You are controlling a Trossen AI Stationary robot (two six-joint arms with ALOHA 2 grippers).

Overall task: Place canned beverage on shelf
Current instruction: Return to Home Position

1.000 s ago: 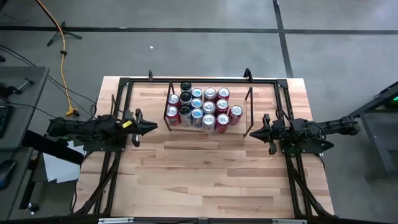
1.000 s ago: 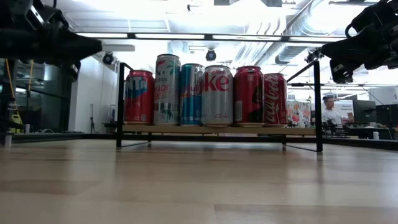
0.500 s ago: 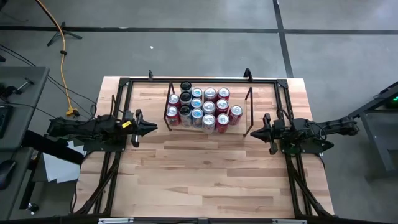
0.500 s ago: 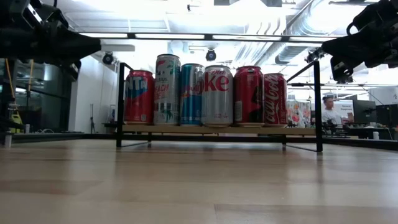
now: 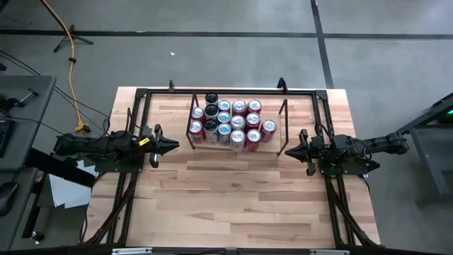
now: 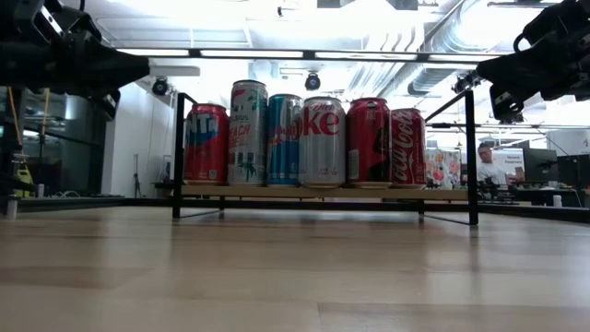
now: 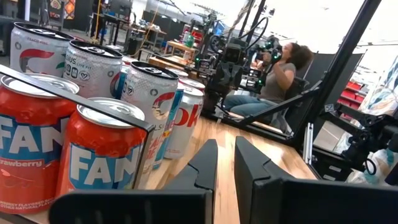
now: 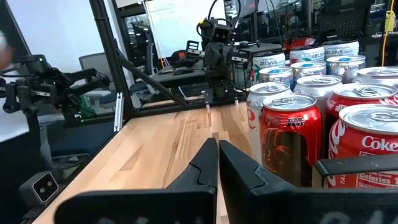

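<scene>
Several beverage cans (image 5: 230, 122), red, silver and blue, stand upright in a tight cluster on the shelf (image 5: 285, 113), a low black-rod rack at the far middle of the table. In the low view the cans (image 6: 304, 138) stand in a row on the shelf's flat top (image 6: 323, 194). My left gripper (image 5: 175, 145) hovers level to the left of the shelf, shut and holding nothing; its wrist view shows the Fanta cans (image 7: 102, 155) close by. My right gripper (image 5: 284, 151) hovers level to the right of the shelf, also shut with nothing in it, near a dark red can (image 8: 289, 140).
A black rail frame (image 5: 233, 91) edges the wooden table (image 5: 233, 198), whose boards stretch from the shelf to the near edge. People sit in the room beyond the table (image 7: 273, 81) (image 6: 486, 161). A yellow cable (image 5: 71, 49) lies on the floor at far left.
</scene>
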